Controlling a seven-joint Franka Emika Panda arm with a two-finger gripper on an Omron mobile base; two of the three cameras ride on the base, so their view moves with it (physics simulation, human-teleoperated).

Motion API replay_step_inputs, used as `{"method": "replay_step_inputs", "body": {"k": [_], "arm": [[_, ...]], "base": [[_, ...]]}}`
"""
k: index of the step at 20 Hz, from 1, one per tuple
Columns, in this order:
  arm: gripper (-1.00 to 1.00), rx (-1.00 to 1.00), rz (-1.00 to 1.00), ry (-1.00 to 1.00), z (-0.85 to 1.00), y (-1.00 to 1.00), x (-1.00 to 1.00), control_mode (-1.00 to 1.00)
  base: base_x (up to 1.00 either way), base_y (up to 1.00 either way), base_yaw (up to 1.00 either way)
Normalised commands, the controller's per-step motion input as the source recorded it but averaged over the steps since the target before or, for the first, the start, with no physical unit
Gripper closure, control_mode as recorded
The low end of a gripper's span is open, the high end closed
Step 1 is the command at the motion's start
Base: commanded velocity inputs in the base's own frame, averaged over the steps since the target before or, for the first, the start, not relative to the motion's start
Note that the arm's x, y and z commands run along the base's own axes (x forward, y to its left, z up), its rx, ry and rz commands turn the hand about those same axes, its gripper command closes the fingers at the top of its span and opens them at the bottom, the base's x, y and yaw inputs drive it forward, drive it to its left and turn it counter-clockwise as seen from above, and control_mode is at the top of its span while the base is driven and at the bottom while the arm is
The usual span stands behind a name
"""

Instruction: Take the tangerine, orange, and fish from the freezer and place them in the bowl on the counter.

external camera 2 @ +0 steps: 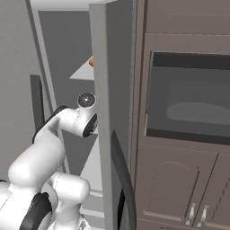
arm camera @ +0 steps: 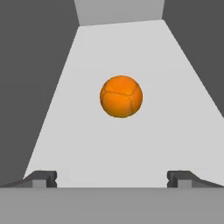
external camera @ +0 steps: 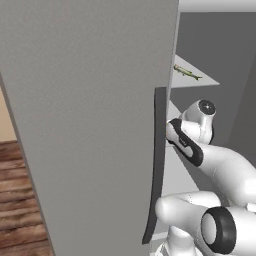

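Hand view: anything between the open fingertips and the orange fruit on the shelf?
Nothing. The hand view shows bare white shelf between the gripper and the orange fruit.

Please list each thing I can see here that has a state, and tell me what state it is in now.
freezer: door open, white shelves showing.
orange fruit: lying loose on a white shelf, ahead of the gripper, not held.
fish: lying flat on an upper shelf.
gripper: open, holding nothing.
oven: door closed.
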Motion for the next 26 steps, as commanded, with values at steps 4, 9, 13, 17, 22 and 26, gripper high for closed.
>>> {"method": "replay_step_inputs", "body": {"k": [4,9,13,17,22,26], "arm": [[-1.0,0.0,0.0,0.0,-0.06,-0.01,0.36,-1.0],[-1.0,0.0,0.0,0.0,-0.14,0.0,0.29,-1.0],[-1.0,0.0,0.0,0.0,-0.12,-0.01,0.34,-1.0],[-1.0,0.0,0.0,0.0,-0.09,-0.05,0.34,-1.0],[-1.0,0.0,0.0,0.0,-0.1,-0.04,0.29,-1.0],[-1.0,0.0,0.0,0.04,-0.19,-0.04,0.25,-1.0]], "base": [[0.0,0.0,0.0],[0.0,0.0,0.0],[0.0,0.0,0.0],[0.0,0.0,0.0],[0.0,0.0,0.0],[0.0,0.0,0.0]]}}
